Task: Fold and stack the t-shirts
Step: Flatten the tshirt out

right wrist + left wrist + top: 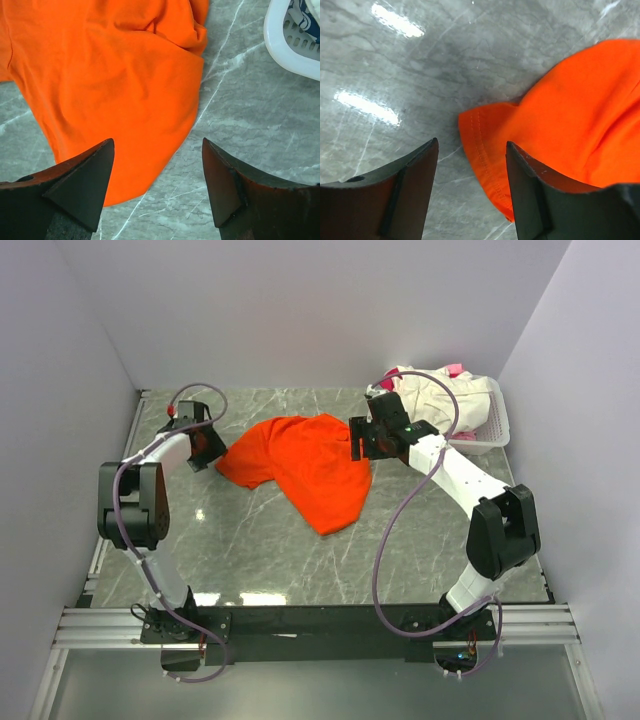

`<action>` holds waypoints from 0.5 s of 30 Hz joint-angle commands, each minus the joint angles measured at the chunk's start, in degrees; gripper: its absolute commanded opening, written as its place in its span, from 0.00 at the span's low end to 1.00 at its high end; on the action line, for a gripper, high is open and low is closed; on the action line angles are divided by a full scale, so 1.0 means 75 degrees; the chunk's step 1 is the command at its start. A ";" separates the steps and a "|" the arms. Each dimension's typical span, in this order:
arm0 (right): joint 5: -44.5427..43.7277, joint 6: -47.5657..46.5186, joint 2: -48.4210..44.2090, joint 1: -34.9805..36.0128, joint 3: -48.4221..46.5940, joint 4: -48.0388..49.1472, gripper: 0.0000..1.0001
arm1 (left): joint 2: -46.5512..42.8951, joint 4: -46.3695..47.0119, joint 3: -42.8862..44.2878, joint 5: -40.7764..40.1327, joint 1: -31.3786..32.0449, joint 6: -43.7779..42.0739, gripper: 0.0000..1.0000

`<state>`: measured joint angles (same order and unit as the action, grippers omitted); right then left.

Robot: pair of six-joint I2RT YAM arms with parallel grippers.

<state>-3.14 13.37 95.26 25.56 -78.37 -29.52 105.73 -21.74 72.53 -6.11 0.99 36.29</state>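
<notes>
The bright orange t-shirt [305, 465] lies crumpled in the middle of the marble table. My left gripper [212, 450] is open and hovers at the shirt's left tip; the left wrist view shows the stitched hem [485, 160] between the open fingers. My right gripper [357, 445] is open above the shirt's right edge, and the right wrist view shows the orange cloth [115, 85] below it. A cream-white t-shirt [430, 395] and a bit of pink cloth [453, 369] sit in the basket at the back right.
A white slatted plastic basket [490, 430] stands at the back right corner; its rim also shows in the right wrist view [280, 45]. Grey walls close in the table on three sides. A black rail [320, 620] runs along the near edge.
</notes>
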 commanded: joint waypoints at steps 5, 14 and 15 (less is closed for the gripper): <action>-0.0074 -0.0130 -0.0315 -0.0033 -0.0121 0.0221 0.77 | 0.0328 0.0179 0.0302 0.0416 -0.0015 -0.0094 0.61; 0.0055 -0.0130 -0.0209 -0.0022 -0.0262 0.0209 0.76 | 0.0738 0.0262 0.0419 0.0627 -0.0027 0.0001 0.49; 0.0067 -0.0130 -0.0210 -0.0033 -0.0262 0.0209 0.76 | 0.0808 0.0273 0.0477 0.0604 -0.0027 0.0001 0.46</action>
<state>-3.11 12.97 95.26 25.56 -78.46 -29.52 110.65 -20.99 73.54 -2.57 0.93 36.27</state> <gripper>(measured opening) 0.763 0.487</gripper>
